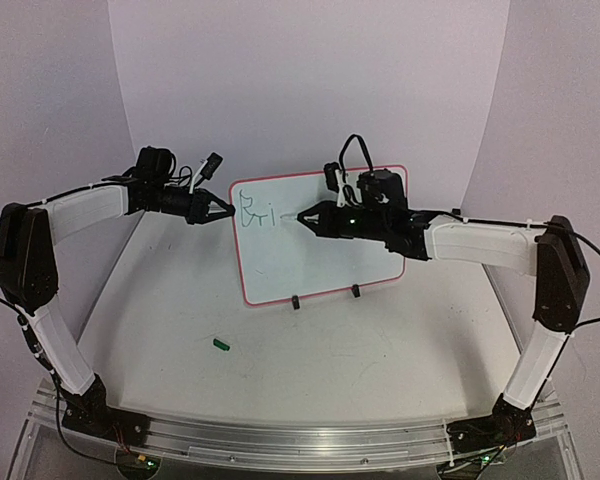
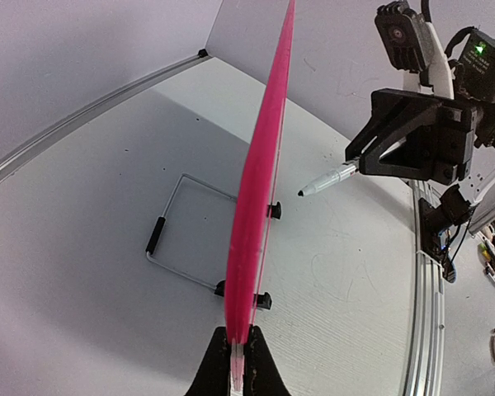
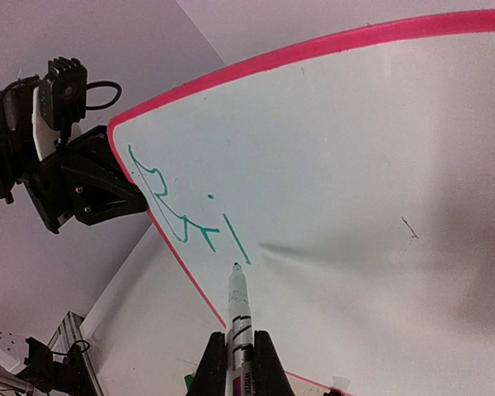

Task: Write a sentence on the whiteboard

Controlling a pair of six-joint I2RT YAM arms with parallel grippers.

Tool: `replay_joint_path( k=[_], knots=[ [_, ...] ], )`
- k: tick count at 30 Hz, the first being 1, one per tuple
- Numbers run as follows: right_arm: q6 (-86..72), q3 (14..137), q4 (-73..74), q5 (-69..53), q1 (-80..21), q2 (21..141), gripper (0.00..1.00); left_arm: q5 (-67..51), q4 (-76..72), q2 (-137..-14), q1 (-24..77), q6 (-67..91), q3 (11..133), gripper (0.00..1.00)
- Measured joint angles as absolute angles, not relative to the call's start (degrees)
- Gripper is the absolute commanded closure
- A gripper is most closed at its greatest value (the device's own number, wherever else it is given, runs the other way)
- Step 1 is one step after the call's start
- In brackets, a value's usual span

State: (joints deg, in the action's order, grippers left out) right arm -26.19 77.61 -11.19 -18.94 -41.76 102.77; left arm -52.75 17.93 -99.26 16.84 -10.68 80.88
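The whiteboard (image 1: 320, 245) stands upright on two black clip feet at the table's middle, with green letters near its top left. In the left wrist view I see it edge-on (image 2: 260, 177). My left gripper (image 1: 224, 212) is shut on the board's left rim (image 2: 241, 330). My right gripper (image 1: 306, 217) is shut on a white marker (image 3: 239, 318). The marker tip (image 3: 235, 266) is at the board face just below the last green stroke (image 3: 231, 235); I cannot tell whether it touches. The marker also shows in the left wrist view (image 2: 326, 179).
A small green marker cap (image 1: 220, 344) lies on the table in front of the board. A wire stand with a black sleeve (image 2: 177, 235) lies on the table behind the board. Purple walls close the back and sides.
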Motion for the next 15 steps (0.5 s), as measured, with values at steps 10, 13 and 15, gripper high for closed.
replay_joint_path(
  k=[10, 13, 15],
  knots=[
    [-27.70, 78.65, -12.50, -17.07, -41.29, 104.22, 1.00, -52.75, 17.93, -99.26, 16.86, -10.70, 80.88, 1.00],
    [-28.10, 78.78, -12.78, -16.34, -41.08, 104.93, 1.00, -52.71, 17.93, -99.26, 16.86, -10.70, 80.88, 1.00],
    [-28.21, 78.99, -12.85, -16.36, -41.00, 105.30, 1.00, -52.47, 17.93, -99.26, 16.86, -10.64, 80.88, 1.00]
  ],
)
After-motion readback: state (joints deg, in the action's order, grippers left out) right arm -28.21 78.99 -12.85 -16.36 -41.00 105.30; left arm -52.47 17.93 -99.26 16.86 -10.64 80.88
